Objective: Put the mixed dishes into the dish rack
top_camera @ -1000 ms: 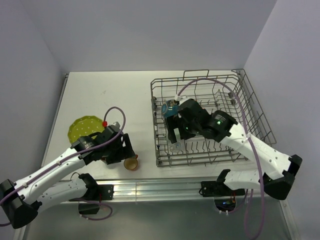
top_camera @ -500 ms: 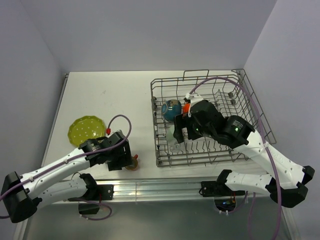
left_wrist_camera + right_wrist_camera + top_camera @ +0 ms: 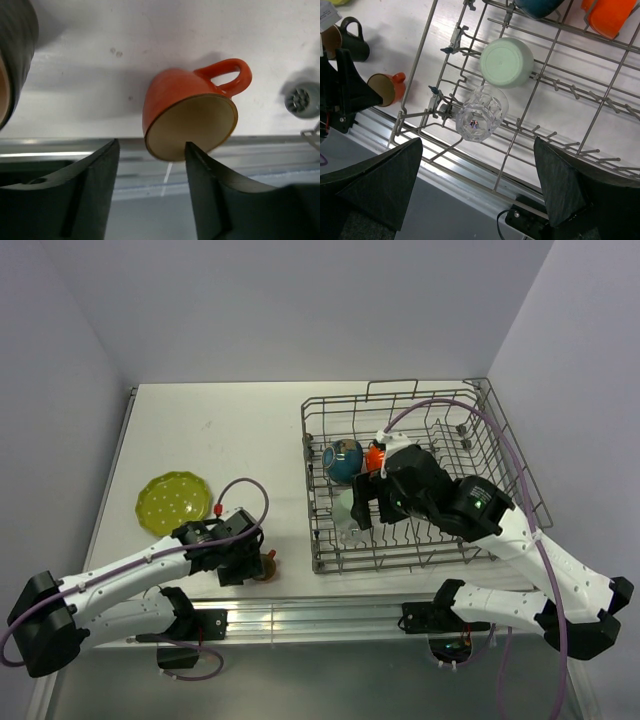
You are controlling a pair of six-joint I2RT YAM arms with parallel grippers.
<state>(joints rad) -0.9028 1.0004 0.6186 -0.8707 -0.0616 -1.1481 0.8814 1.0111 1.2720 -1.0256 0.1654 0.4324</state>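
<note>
The small orange cup [image 3: 190, 115] stands upright by the table's near edge, mouth towards my open left gripper [image 3: 152, 165], its rim just at the right fingertip. The dark brown mug [image 3: 15, 55] stands beside it; in the top view my left arm hides it. The yellow-green plate [image 3: 172, 502] lies at the left. In the dish rack [image 3: 400, 398] sit the blue bowl [image 3: 343, 458], the orange-red bowl [image 3: 375, 457], the upturned pale green cup [image 3: 506, 62] and the clear glass [image 3: 480, 115]. My right gripper [image 3: 478, 145] is open and empty above the glass.
The metal rail [image 3: 300, 618] runs along the table's near edge, right under the orange cup [image 3: 265, 565]. The rack's left wall [image 3: 420, 50] stands between the cups on the table and the dishes inside. Walls enclose the table at the left, back and right.
My right gripper has risen a little above the rack. My left gripper has come down by the near edge, level with the orange cup.
</note>
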